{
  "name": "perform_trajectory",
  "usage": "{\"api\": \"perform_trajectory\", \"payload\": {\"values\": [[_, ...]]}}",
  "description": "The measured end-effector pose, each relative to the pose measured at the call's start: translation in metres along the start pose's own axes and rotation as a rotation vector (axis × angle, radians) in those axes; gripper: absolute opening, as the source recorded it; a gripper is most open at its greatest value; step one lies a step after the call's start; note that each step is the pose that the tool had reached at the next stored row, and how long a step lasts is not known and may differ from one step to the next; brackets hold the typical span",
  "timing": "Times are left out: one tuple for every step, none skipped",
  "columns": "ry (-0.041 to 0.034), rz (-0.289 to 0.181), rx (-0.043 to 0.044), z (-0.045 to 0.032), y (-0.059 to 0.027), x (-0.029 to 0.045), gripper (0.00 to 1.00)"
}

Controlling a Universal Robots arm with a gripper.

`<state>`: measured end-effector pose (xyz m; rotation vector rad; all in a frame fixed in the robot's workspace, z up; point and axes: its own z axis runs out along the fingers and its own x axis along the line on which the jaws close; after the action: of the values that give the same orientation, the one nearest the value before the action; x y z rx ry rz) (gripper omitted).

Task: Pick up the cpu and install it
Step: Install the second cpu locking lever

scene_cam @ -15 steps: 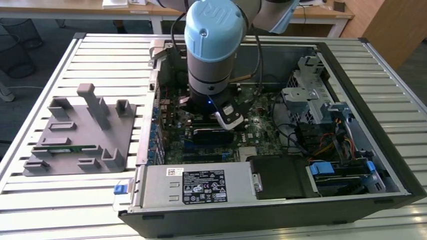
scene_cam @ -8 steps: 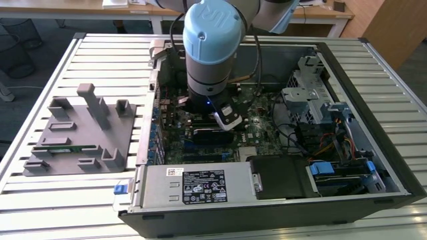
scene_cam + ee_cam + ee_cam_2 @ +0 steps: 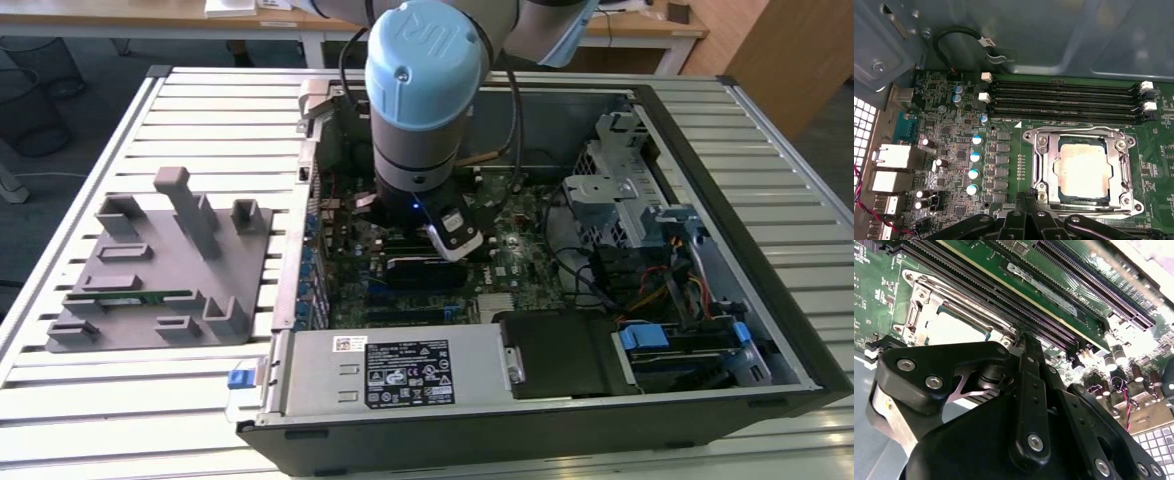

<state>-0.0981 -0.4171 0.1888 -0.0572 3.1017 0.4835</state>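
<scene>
Your arm reaches down into the open computer case (image 3: 787, 330) over the motherboard (image 3: 954, 150), where the cpu (image 3: 1085, 170) already sits in its metal-framed socket (image 3: 1126, 172) (seated flat), the gripper (image 3: 1026, 220) just beside it, fully closed.

Power supply sticker: the silver metal power supply box (image 3: 387, 400) carries a large black-and-white label (image 3: 407, 373) with rows of small print and symbols, none legible.
Small sticker: a white label (image 3: 350, 343) sits beside it, unreadable.
Cable tag: a white tag (image 3: 985, 41) on the black looped cable (image 3: 954, 35) bears dark characters (too fine to make out).
Memory stick: a strip label (image 3: 1041, 288) on the long green memory stick (image 3: 1064, 302), print blurred.
Motherboard: white lettering dots the green motherboard (image 3: 949, 145), illegible.
Cpu: the shiny silver square cpu (image 3: 1085, 172) shows no readable marking.
</scene>
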Motion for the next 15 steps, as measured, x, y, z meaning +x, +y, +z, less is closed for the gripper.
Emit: {"api": "perform_trajectory", "payload": {"values": [[0.0,0.0,0.0,0.0002,0.0001,0.0,0.11],[0.0001,0.0,0.0001,0.0002,0.0001,0.0,0.11],[0.0001,0.0,0.0,0.0002,0.0001,0.0,0.11],[0.0001,0.0,0.0001,0.0003,0.0001,0.0001,0.11],[0.0,0.0,0.0007,0.0004,0.0001,0.0001,0.11],[0.0,0.0,0.0009,0.0003,0.0001,0.0001,0.11],[0.0,0.0,0.0009,0.0003,0.0001,0.0002,0.11],[0.0,0.0,0.001,0.0001,0.0002,0.0002,0.11],[0.0,0.0,0.0012,-0.0004,0.0003,0.0003,0.11],[-0.0001,0.0,0.001,-0.001,0.0005,0.0003,0.11],[-0.0001,0.0,0.0008,-0.0017,0.0008,0.0003,0.11],[-0.0004,0.0,0.0003,-0.0023,0.0011,0.0002,0.11],[-0.0002,0.0,0.0006,-0.0033,0.0014,0.0003,0.11],[0.0,0.0,0.001,-0.0044,0.0017,0.0004,0.11],[-0.0001,0.0,0.0009,-0.0056,0.0021,0.0004,0.11]]}}
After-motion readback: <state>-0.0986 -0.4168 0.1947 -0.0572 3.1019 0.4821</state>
